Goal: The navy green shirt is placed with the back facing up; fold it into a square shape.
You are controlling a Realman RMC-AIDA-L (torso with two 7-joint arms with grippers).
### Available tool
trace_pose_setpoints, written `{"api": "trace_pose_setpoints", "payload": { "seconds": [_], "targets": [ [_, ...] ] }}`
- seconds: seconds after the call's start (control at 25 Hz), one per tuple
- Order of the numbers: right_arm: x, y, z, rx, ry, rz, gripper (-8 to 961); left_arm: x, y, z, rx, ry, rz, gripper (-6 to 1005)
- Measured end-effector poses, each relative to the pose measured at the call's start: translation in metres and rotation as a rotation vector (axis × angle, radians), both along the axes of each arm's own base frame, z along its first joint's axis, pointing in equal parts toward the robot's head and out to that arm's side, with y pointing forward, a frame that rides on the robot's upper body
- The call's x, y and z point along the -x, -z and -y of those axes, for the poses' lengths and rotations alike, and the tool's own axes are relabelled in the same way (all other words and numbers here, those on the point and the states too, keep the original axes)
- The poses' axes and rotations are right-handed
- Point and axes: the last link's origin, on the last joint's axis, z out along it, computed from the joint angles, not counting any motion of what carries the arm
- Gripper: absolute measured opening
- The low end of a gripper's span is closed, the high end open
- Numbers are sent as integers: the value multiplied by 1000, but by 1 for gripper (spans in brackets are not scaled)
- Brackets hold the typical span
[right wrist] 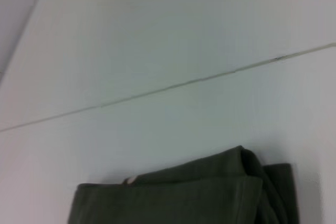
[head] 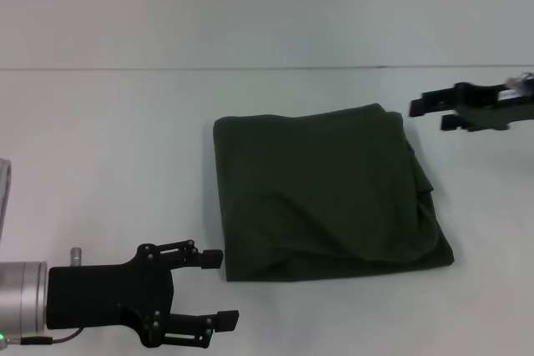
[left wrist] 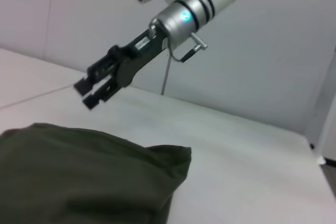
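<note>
The navy green shirt (head: pixel 325 193) lies folded into a rough square in the middle of the white table (head: pixel 108 139), with layered edges along its right side. It also shows in the left wrist view (left wrist: pixel 79 177) and the right wrist view (right wrist: pixel 178 203). My left gripper (head: pixel 220 288) is open and empty, just off the shirt's near left corner. My right gripper (head: pixel 427 115) is open and empty, raised beside the shirt's far right corner. It also shows in the left wrist view (left wrist: pixel 86 95), above the table and apart from the cloth.
The table's far edge (head: pixel 250 68) meets another white table surface. A pale object (head: pixel 4 189) shows at the left border. Bare table surface surrounds the shirt on all sides.
</note>
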Motion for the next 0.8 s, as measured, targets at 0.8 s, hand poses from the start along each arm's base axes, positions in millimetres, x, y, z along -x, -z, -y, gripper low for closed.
{"api": "trace_pose_setpoints", "payload": {
  "seconds": [0.8],
  "targets": [
    [1,41,-4,-13,20,40,679,1,7,3,-15,20,15,866]
  ]
}}
